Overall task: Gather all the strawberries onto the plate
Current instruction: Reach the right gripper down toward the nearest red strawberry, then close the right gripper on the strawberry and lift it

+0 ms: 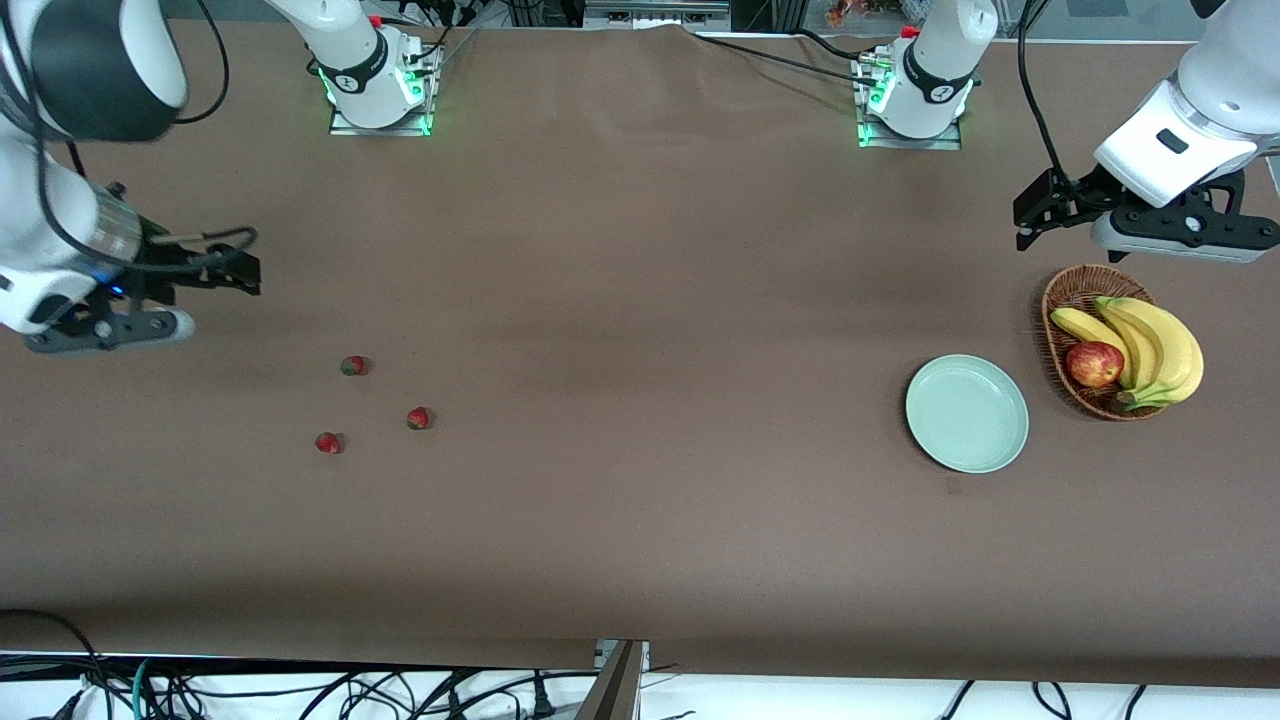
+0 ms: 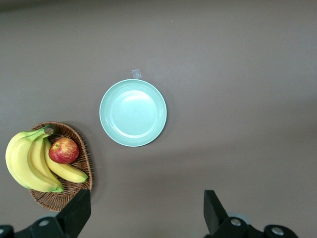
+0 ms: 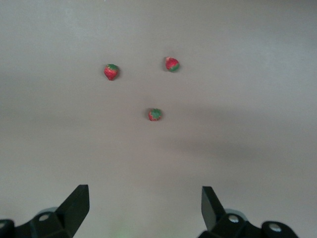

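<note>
Three strawberries (image 1: 354, 366) (image 1: 419, 418) (image 1: 328, 443), one plate (image 1: 967, 413), left end effector (image 2: 146, 210) and right end effector (image 3: 144, 207) both spread apart.

My table (image 1: 640, 250), front view taken as the clock face:
- Three strawberries (image 1: 353, 366) (image 1: 418, 418) (image 1: 327, 442), loose cluster toward my right arm's end, well apart from the plate.
- Plate (image 1: 966, 413), toward my left arm's end.
- Basket (image 1: 1075, 290), just beside the plate at its two o'clock; apple (image 1: 1094, 364) and bananas (image 1: 1150, 345) in it, apple at the bananas' nine o'clock.
</note>
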`<state>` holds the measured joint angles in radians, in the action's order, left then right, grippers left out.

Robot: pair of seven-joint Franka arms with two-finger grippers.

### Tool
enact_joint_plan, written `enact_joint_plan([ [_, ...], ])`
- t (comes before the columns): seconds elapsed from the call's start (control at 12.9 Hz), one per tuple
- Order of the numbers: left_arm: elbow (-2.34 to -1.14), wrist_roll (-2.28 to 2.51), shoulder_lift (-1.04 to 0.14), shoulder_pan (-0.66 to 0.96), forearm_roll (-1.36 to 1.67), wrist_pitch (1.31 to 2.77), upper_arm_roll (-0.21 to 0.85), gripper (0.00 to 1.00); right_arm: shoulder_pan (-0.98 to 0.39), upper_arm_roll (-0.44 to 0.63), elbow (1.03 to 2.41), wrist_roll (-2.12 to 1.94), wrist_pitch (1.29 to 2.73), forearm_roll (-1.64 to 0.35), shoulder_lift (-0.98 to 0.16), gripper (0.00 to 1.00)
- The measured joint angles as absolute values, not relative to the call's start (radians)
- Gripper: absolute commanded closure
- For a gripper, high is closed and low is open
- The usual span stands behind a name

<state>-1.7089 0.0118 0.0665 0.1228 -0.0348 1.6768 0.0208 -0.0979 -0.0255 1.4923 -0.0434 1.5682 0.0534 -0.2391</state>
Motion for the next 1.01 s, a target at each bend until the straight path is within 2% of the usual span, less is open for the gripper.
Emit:
enact_joint_plan([
  [0.46, -1.706, 0.012, 0.065, 0.123, -0.035, 1.677, 0.019, 0.00, -0.198, -0.026, 1.495, 0.058, 1.773, 0.053, -0.453, 0.00],
  [1.01, -1.702, 0.012, 0.060, 0.123, -0.035, 1.677, 0.017, 0.00, -0.213, -0.023, 1.496, 0.118, 1.933, -0.049, -0.606, 0.00],
])
